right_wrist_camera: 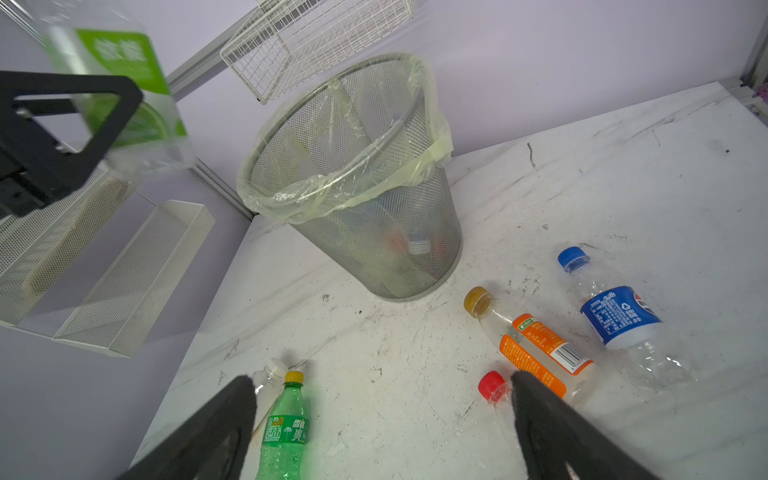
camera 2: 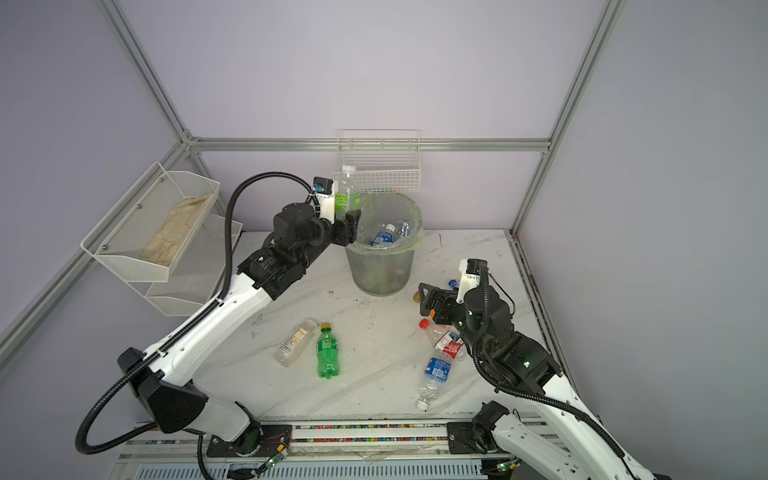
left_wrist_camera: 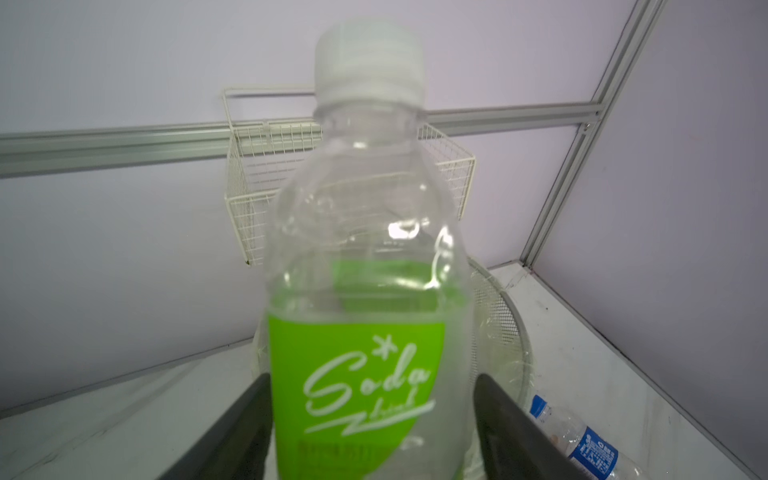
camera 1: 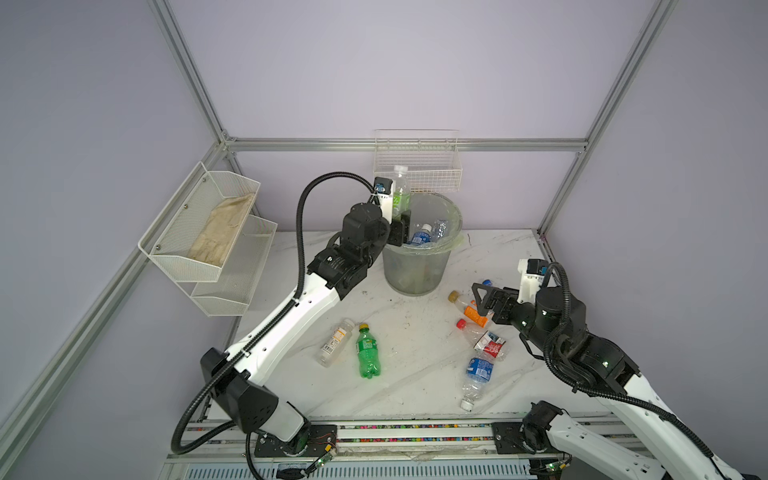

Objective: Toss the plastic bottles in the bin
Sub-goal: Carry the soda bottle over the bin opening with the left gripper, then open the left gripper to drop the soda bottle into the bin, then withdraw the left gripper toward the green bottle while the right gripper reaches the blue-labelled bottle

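I am watching the left hand (camera 1: 401, 225) hanging at the rim of the bin (camera 1: 453, 216). The green-label bottle (left_wrist_camera: 365, 249) is standing upright between its 2 fingers (left_wrist_camera: 511, 428), and I cannot tell whether they are pressing it or standing just clear. The right hand (right_wrist_camera: 382, 384) is hovering high over the bench (camera 1: 415, 324), fingers wide apart and gripping nothing, near the orange-label bottle (right_wrist_camera: 536, 345). The green soda bottle (camera 1: 368, 351) and the blue-label bottle (right_wrist_camera: 619, 316) are lying on the bench. Other bottles (camera 1: 422, 236) are lying inside the bin.
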Robot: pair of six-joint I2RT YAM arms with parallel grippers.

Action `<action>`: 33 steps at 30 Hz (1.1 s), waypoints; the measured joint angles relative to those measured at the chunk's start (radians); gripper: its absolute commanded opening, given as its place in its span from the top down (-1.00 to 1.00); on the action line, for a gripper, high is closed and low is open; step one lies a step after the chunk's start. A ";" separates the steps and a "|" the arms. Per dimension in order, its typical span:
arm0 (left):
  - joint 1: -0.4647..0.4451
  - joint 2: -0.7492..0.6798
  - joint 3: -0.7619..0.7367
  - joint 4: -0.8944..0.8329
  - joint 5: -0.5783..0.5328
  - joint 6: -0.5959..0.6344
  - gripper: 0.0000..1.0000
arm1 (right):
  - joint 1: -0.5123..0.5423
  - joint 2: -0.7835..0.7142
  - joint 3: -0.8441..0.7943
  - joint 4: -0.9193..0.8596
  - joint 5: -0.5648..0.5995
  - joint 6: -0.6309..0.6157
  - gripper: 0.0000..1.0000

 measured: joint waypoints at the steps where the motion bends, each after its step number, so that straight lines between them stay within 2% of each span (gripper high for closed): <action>1: 0.006 0.044 0.054 -0.048 0.023 -0.013 -0.99 | 0.000 -0.003 0.000 -0.001 0.000 0.000 -0.95; 4: 0.002 0.086 0.109 -0.132 0.070 -0.024 -0.99 | 0.000 -0.009 0.000 -0.005 0.002 0.000 -0.95; 7: -0.011 0.050 0.108 -0.165 0.089 -0.030 -0.99 | 0.000 -0.008 0.000 -0.006 0.003 0.000 -0.95; 18: -0.016 -0.365 -0.043 -0.036 0.070 -0.030 -0.99 | 0.000 0.050 0.000 -0.003 -0.008 -0.001 -0.95; 24: -0.016 -0.451 -0.196 -0.013 0.058 -0.039 -0.99 | 0.000 0.061 0.001 0.003 -0.010 -0.001 -0.95; 33: -0.016 -0.572 -0.494 -0.042 0.026 -0.122 -0.99 | 0.000 0.129 0.000 0.012 -0.021 -0.001 -0.95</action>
